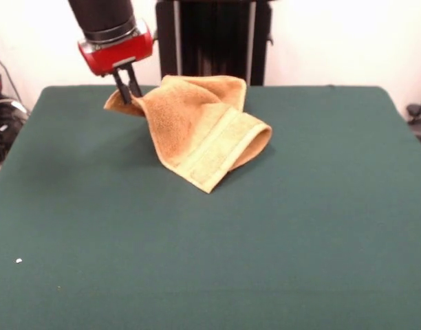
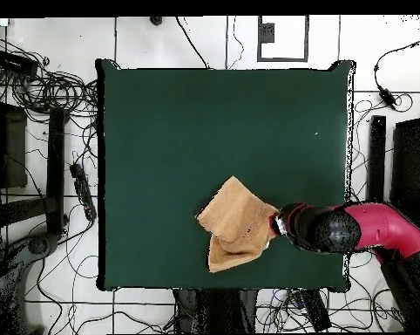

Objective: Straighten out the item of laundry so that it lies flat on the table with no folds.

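Observation:
The golden-tan towel [image 1: 197, 127] lies folded over itself at the far side of the dark green table [image 1: 210, 240], with a pale band stripe showing on the folded flap. My gripper [image 1: 128, 86] is at the towel's left corner in the front view, fingers shut on that corner and lifting it slightly off the cloth. In the overhead view the towel [image 2: 233, 224] sits near the table's [image 2: 179, 131] bottom edge, and the gripper [image 2: 273, 225] meets its right corner, the red arm reaching in from the right. No label tag shows.
The robot's black pedestal [image 1: 214, 38] stands behind the towel at the table's far edge. Cables and floor equipment [image 2: 39, 131] surround the table. A small white speck [image 1: 18, 260] lies on the near left of the cloth.

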